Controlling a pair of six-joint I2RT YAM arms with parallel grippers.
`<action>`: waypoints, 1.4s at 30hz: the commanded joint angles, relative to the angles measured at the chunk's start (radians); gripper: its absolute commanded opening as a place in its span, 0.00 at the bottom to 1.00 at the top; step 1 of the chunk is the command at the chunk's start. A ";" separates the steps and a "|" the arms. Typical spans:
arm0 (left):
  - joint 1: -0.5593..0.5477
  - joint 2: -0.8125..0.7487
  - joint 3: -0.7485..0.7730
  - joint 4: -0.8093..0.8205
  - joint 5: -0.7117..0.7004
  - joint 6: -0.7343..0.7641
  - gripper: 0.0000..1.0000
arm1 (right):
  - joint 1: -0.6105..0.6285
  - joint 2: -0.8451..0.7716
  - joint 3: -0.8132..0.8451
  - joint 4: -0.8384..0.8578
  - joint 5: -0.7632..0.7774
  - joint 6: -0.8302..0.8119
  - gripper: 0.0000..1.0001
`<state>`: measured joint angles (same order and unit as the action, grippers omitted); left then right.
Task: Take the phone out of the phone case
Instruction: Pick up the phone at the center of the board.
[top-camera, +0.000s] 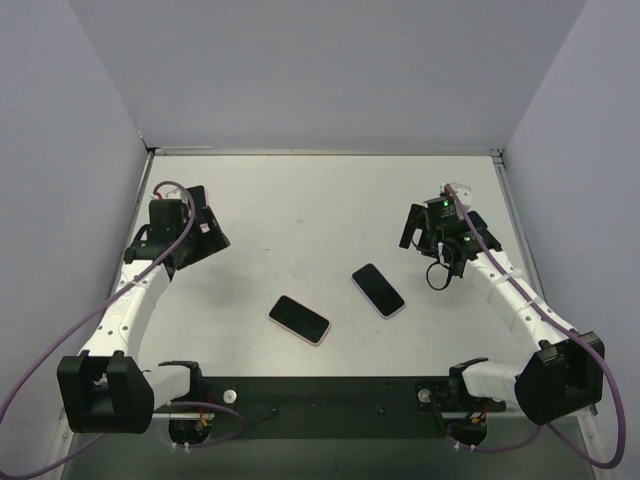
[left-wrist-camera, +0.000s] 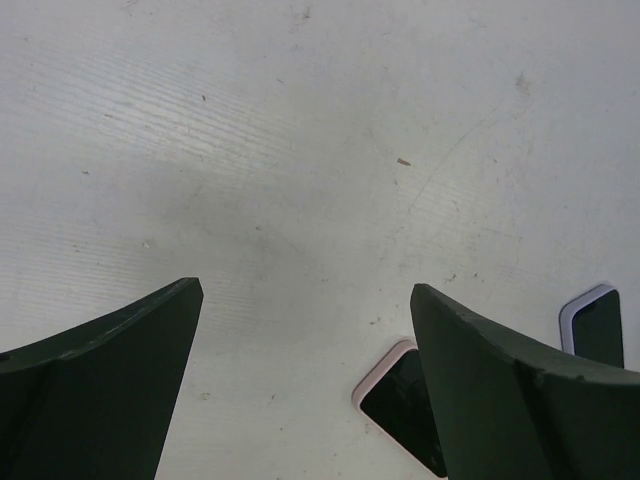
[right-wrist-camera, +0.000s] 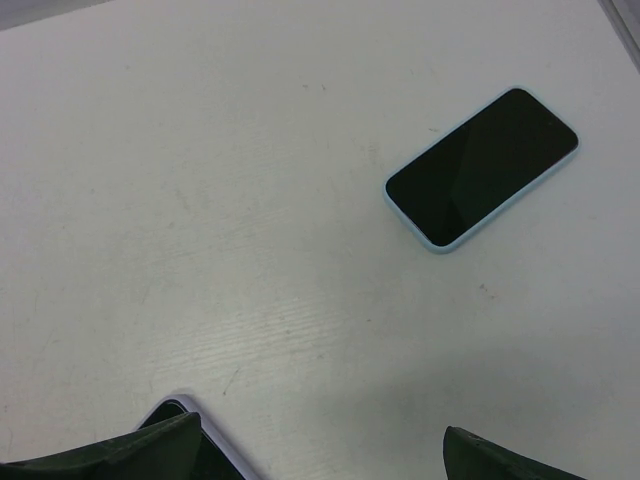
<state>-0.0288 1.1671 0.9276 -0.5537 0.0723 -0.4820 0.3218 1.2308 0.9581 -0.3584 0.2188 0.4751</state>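
Starting at the left gripper (left-wrist-camera: 305, 300): spread wide, pinching nothing, hanging above bare desk (top-camera: 320, 190) toward the left edge. Mirrors that at the right gripper (right-wrist-camera: 320, 432): spread wide, holding nothing, hanging toward the right edge.

Moving outward, meets two phones lying flat and screen-up around the middle of the desk, nearer the near edge than the far one: the pink-cased phone (top-camera: 299, 319) to the left, the lilac-cased phone (top-camera: 378, 290) up and to the right of it, close together but not touching. Looks seated in its case in both instances, so probably no part of the removal done yet.

Judging the hazards from here:
Could settle on the wrong phone, with two cased ones on offer and only one asked for.
Could shove a phone skidding across the smooth desk by pressing on a thin rim from one side only, far from any edge or wall to brace against; probably calls for pinning with one gripper and peeling a corner with the other.
Could slip off the rim, given broad blunt fingers (left-wrist-camera: 500, 400) and a case barely rising above the glass.
Could mark or crack a screen by bearing down too hard.
Could nudge the neighbouring phone during the reach, given so little room between the two.
Could knock arm against arm, with both converging on one small thing mid-desk.
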 joint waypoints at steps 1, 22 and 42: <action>0.006 0.034 0.010 -0.052 -0.089 0.008 0.97 | 0.000 -0.004 0.030 -0.037 0.079 0.019 1.00; 0.018 0.195 0.103 -0.066 -0.319 0.016 0.97 | 0.002 0.012 0.036 -0.036 -0.030 0.040 1.00; 0.104 0.891 0.720 -0.144 -0.187 0.126 0.97 | 0.017 0.085 0.034 -0.010 -0.179 0.054 1.00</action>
<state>0.0727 1.9865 1.5379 -0.6895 -0.1421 -0.3756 0.3302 1.2896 0.9691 -0.3626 0.0708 0.5068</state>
